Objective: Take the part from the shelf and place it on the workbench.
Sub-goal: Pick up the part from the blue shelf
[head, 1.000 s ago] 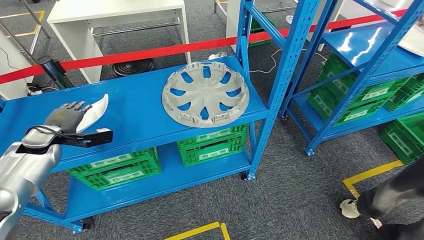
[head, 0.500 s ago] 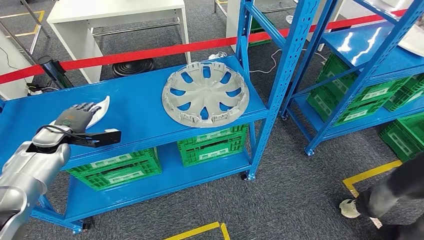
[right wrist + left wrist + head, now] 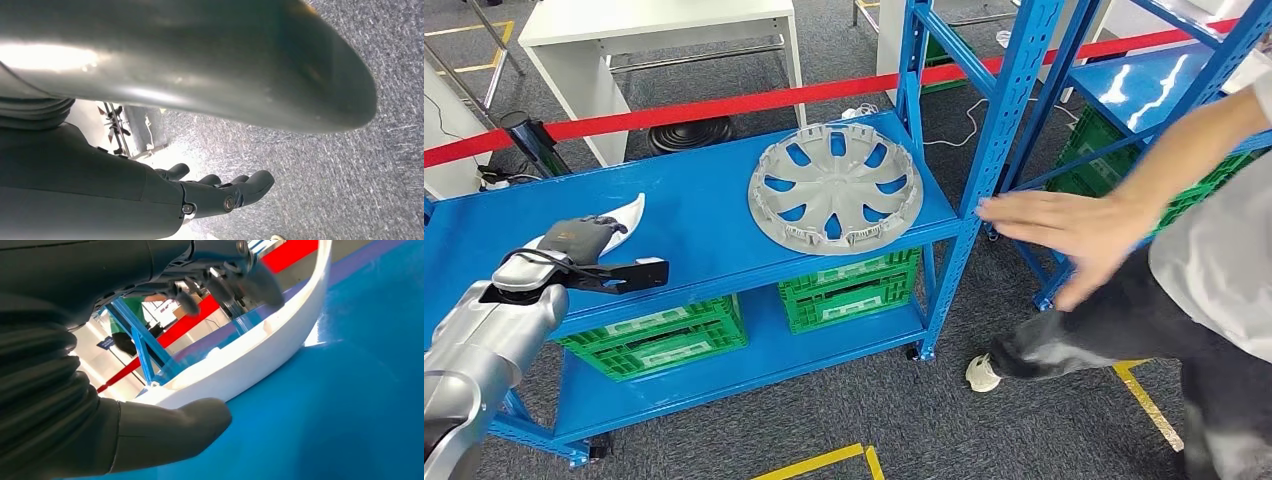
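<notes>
The part (image 3: 629, 213) is a white curved piece lying on the blue shelf (image 3: 704, 235), at its left side. My left hand (image 3: 574, 240) is over the part's near end. In the left wrist view my fingers (image 3: 225, 282) curl over the top rim of the part (image 3: 250, 360), and my thumb (image 3: 170, 432) lies low beside its outer wall. The fingers are blurred and I see no firm grip; the part rests on the shelf. My right hand (image 3: 210, 195) hangs over grey carpet with loosely bent fingers and holds nothing.
A grey wheel cover (image 3: 836, 186) lies on the same shelf to the right. Green crates (image 3: 659, 335) stand below. A person's hand (image 3: 1064, 232) reaches in from the right, near the blue upright (image 3: 999, 130). Red tape (image 3: 724, 102) and a white table (image 3: 654, 25) stand behind.
My left hand has moved forward over the part and its fingers have curled down. A person who stood at the lower right has come in and stretched an arm toward the shelf upright.
</notes>
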### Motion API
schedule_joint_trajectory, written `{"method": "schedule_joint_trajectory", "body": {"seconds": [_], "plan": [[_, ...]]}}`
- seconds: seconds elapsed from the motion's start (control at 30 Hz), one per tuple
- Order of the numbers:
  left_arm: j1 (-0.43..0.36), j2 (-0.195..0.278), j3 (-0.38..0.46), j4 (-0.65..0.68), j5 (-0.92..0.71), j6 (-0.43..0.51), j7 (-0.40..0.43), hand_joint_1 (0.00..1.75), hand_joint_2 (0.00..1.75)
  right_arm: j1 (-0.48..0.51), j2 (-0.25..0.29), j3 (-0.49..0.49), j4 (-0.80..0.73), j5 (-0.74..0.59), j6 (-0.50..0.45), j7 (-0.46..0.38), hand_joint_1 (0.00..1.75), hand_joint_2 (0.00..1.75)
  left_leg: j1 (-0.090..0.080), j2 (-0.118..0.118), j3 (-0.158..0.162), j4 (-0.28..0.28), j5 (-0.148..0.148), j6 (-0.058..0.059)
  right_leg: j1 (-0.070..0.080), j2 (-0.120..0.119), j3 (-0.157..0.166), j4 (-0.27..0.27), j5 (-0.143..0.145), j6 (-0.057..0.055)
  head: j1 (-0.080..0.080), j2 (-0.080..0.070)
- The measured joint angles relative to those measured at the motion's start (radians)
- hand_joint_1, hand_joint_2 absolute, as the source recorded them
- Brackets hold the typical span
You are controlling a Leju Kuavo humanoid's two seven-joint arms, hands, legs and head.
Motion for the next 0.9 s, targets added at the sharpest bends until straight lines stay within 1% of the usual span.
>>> {"method": "schedule_joint_trajectory", "body": {"seconds": [0.2,0.33,0.4,0.57,0.63,0.77,0.9], "plan": [[-0.026,-0.023,0.0,0.002,-0.013,-0.029,0.015,1.75,1.75,0.002,0.003,-0.002,0.0,-0.015,-0.02,0.0,0.0,0.0,0.0,0.0,0.0,0.0,0.0,0.0,0.0,0.0,0.0,0.0,0.0,0.0,0.0,0.0],[-0.033,-0.024,0.001,0.005,-0.01,-0.034,0.024,1.75,1.75,0.006,0.009,-0.004,0.0,-0.015,-0.024,0.0,0.0,0.0,0.0,0.0,0.0,0.0,0.0,0.0,0.0,0.0,0.0,0.0,0.0,0.0,0.0,0.0],[-0.03,-0.01,0.006,0.006,0.001,-0.032,0.027,1.75,1.75,0.006,0.013,-0.004,0.0,-0.007,-0.015,0.0,0.0,0.0,0.0,0.001,0.0,-0.001,0.0,0.0,0.001,0.001,0.001,0.0,0.0,0.0,0.0,0.0],[-0.001,0.052,0.037,0.008,0.025,-0.011,0.018,1.75,1.75,0.006,0.022,-0.004,-0.001,0.013,-0.002,0.0,0.0,0.0,0.0,0.003,0.002,-0.002,-0.001,-0.001,0.001,0.003,0.0,0.0,-0.001,-0.001,0.0,0.0],[0.011,0.069,0.048,0.008,0.027,-0.01,0.017,1.75,1.75,0.004,0.025,-0.004,-0.003,0.015,0.0,0.0,0.0,0.0,0.0,0.002,0.002,-0.002,-0.001,-0.001,0.001,0.001,0.001,0.0,-0.001,-0.001,0.0,0.0],[0.025,0.088,0.062,0.008,0.027,-0.013,0.021,1.75,1.75,0.001,0.029,-0.004,-0.008,0.016,0.0,0.0,0.0,0.0,0.0,0.0,0.001,-0.002,-0.001,-0.001,0.001,0.0,0.001,0.0,-0.002,0.0,0.0,0.0],[0.028,0.096,0.07,0.008,0.027,-0.014,0.021,1.75,1.75,0.001,0.033,-0.004,-0.012,0.017,0.0,0.0,0.0,0.0,0.0,0.0,0.001,-0.002,-0.001,-0.001,0.0,0.0,0.001,0.0,-0.002,0.0,0.0,0.0]]}}
